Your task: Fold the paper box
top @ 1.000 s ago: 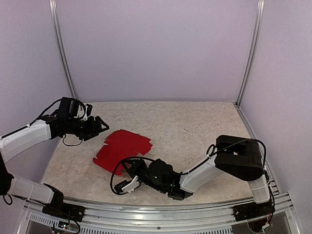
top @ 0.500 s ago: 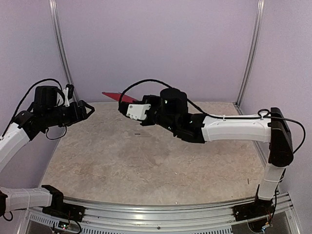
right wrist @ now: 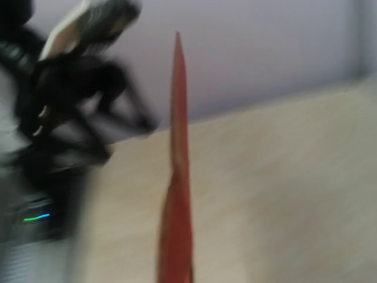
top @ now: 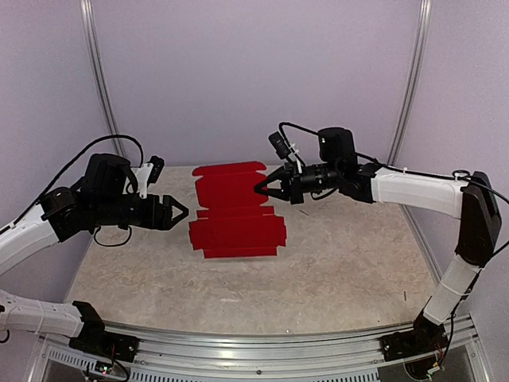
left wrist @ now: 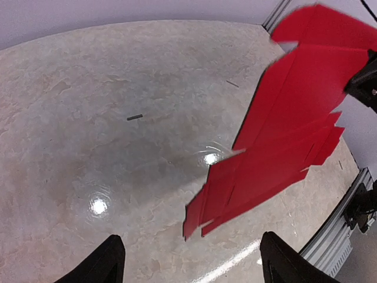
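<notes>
Left gripper (top: 181,212), released with jaws spread wide, hovers near the left edge of the paper box (top: 235,208), apart from it. The box, a flat die-cut sheet, hangs above the table (top: 334,263), its right edge pinched by the clenched right gripper (top: 261,191). No flap stands raised, so all folding appears to remain. The right wrist view is blurred and shows the sheet edge-on only

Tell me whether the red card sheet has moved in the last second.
Yes. The flat bright red die-cut card sheet has left the beige tabletop and hangs raised, nearer the back wall, pinched by the right pincer.
</notes>
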{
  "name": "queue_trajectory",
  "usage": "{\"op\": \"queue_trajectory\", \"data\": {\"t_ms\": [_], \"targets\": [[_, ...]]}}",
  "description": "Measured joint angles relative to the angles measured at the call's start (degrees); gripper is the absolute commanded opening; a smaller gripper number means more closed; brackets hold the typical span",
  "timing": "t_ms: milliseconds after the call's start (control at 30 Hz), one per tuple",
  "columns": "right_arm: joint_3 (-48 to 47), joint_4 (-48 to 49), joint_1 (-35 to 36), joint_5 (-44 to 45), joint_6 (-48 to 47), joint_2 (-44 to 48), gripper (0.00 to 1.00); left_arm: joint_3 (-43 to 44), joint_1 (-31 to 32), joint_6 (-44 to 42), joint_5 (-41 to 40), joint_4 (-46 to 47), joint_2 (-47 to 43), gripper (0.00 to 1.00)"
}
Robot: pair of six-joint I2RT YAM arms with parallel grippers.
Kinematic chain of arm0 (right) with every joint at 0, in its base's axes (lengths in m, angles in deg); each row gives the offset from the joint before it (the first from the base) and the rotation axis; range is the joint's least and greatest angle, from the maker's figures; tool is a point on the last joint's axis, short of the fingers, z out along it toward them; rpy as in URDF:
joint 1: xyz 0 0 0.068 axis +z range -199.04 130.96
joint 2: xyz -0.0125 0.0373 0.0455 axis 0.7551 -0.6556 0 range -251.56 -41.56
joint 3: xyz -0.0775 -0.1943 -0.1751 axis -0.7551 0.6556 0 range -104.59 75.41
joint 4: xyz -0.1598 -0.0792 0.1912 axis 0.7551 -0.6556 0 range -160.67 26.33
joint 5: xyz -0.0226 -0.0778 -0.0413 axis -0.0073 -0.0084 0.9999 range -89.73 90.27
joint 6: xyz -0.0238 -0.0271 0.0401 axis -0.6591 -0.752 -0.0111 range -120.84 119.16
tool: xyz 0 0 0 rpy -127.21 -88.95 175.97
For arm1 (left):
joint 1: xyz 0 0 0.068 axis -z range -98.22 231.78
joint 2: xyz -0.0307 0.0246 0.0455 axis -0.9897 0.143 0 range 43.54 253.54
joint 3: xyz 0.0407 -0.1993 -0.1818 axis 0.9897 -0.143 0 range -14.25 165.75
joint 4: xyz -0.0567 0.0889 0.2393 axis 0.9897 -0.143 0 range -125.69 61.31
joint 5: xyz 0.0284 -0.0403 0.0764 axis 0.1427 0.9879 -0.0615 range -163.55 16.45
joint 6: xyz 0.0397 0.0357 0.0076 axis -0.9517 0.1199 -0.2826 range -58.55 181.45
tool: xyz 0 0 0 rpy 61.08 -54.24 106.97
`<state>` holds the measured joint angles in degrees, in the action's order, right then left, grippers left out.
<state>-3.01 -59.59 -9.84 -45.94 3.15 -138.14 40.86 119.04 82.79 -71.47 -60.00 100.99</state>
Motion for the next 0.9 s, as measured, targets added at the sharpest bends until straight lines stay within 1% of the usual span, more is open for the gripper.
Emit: {"op": "queue_trajectory", "data": {"t_ms": [67,133,233,333,433,600,733,900], "targets": [[5.6,2.1,-0.4,-6.0,6.8,-1.0,0.00,0.0,2.2,-0.1,-0.3,0.0,0.7,0.79],[10.2,2.5,-0.6,-10.1,11.1,-1.8,0.00,0.0,3.7,0.2,-0.7,0.1,1.4,0.81],[14.9,3.1,-1.1,-14.3,14.4,-2.2,0.00,-2.3,5.4,1.2,-0.7,2.7,1.6,0.81],[17.3,3.3,-1.9,-16.1,15.1,-2.2,0.00,-7.2,7.1,2.6,0.5,6.4,1.4,0.81],[17.1,1.1,-2.2,-16.4,12.7,-2.8,0.00,-10.6,9.1,3.6,1.1,8.4,2.5,0.82],[15.8,-3.3,-2.3,-16.4,8.8,-5.4,0.00,-10.3,10.5,3.7,2.2,12.0,7.0,0.82],[11.7,-11.8,-2.3,-16.3,2.1,-9.0,0.00,-6.7,10.5,1.6,2.0,11.7,11.1,0.82],[5.8,-24.8,-2.1,-17.5,-9.0,-12.4,0.00,2.0,10.1,-3.9,1.6,7.3,15.3,0.81]]}}
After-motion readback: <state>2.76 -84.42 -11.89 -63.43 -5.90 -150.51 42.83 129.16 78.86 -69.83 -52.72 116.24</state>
